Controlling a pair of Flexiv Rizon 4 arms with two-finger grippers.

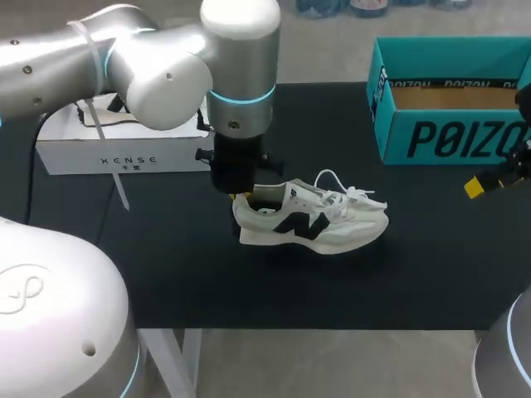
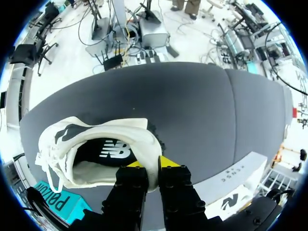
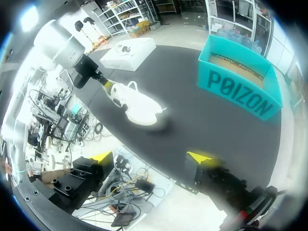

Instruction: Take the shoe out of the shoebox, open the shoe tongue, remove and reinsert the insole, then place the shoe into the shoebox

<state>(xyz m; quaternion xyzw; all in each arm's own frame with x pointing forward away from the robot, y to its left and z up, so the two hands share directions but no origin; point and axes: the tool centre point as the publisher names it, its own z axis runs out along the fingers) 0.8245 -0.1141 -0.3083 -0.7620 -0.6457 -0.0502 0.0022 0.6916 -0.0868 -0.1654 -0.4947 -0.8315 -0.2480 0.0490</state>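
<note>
Left wrist view has our left claw [image 2: 153,163] clamped on the heel collar of the shoe [image 2: 91,175], one finger inside the opening and one outside. The white shoe is held upright a little above the dark bench [image 1: 166,257], its toe pointing to our right. The teal shoebox [image 1: 448,141] sits open at the far right, well apart from the shoe. Our right claw [image 3: 150,157] hangs near that box, fingers wide apart, holding nothing. A white box [image 1: 116,151] lies behind the left arm.
</note>
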